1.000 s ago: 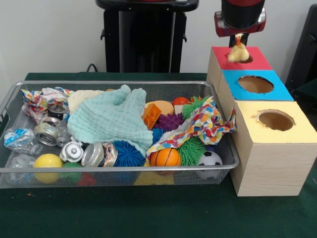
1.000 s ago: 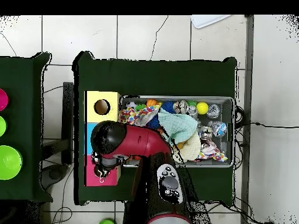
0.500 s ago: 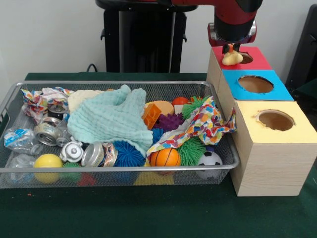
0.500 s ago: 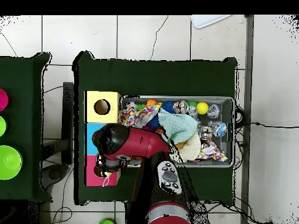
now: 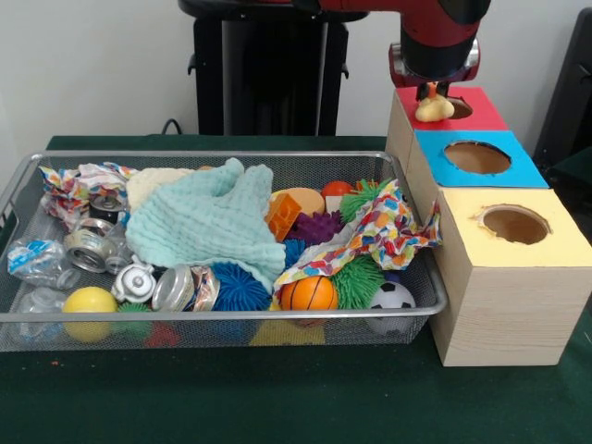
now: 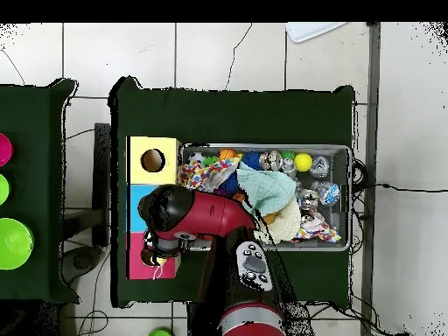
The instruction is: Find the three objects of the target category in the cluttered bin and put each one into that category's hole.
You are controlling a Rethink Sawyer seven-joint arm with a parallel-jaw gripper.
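Note:
My gripper (image 5: 431, 91) hangs under the red arm at the top right, just above the red-topped box. It is shut on a small pale yellow plush toy (image 5: 433, 109) with an orange bit at its top. The plush rests at the left rim of the red hole (image 5: 461, 108). The wire mesh bin (image 5: 231, 315) fills the left and middle, full of clutter. No other plush animal shows in it. In the overhead view the arm (image 6: 188, 214) covers the gripper, over the red top (image 6: 138, 267).
The blue-topped hole (image 5: 476, 157) and yellow-topped hole (image 5: 514, 224) lie in front of the red one. In the bin lie a mint cloth (image 5: 208, 222), a patterned cloth (image 5: 379, 231), spiky balls, crushed cans, an orange ball (image 5: 309, 293) and a yellow ball (image 5: 89, 303).
Since one second ago the gripper has come down and slightly left with the plush, bringing it to the red hole's rim. Over the last half second nothing moved.

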